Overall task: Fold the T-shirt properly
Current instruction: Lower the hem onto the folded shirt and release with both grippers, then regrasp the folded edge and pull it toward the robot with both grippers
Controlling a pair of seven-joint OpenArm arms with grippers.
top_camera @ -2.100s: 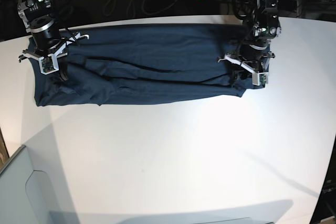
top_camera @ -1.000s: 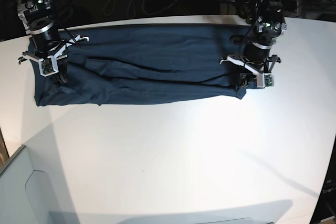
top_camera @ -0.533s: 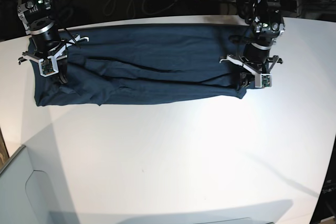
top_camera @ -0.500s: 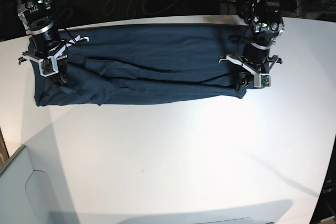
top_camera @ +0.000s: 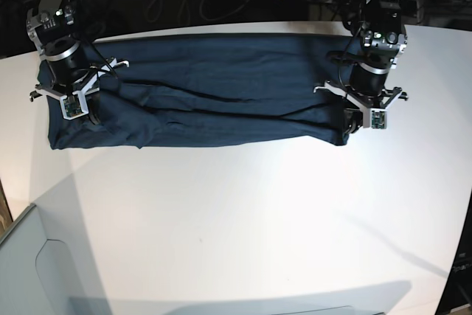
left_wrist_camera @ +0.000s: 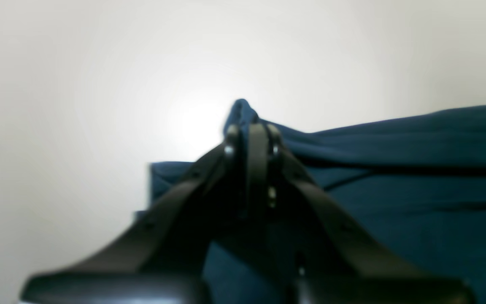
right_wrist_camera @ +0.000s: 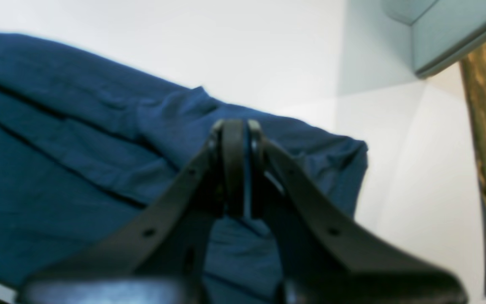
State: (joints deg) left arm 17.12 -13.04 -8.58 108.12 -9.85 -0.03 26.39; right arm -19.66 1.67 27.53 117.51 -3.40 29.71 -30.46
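1. Clearly, the T-shirt [top_camera: 214, 97] is laid as a long dark band across the far half of the white table [top_camera: 243, 219], already folded lengthwise, with soft ridges running along it.
2. At the band's end on the right of the base view, a small peak of cloth [left_wrist_camera: 239, 110] is seen pinched up between the closed fingers of the left gripper [left_wrist_camera: 251, 128]; the corner is judged to be held so that this end can be carried over.
3. At the opposite end, the right gripper [right_wrist_camera: 235, 126] is shown with its fingers pressed together over the fabric near the rumpled corner [right_wrist_camera: 352, 147]. A sliver of blue appears between the tips, but a pinch on the shirt is judged unlikely, though it cannot be told for certain from the blurred wrist view.
4. Both ends are presumably to be gripped at once so that the band can be kept taut and level while it is lifted.
5. The next fold is judged to be crosswise, one end brought over the other, which calls for an even raise so that the lengthwise fold is not pulled open.
6. A grey bin [top_camera: 29, 271] is seen at the near corner of the table, well apart from the shirt.
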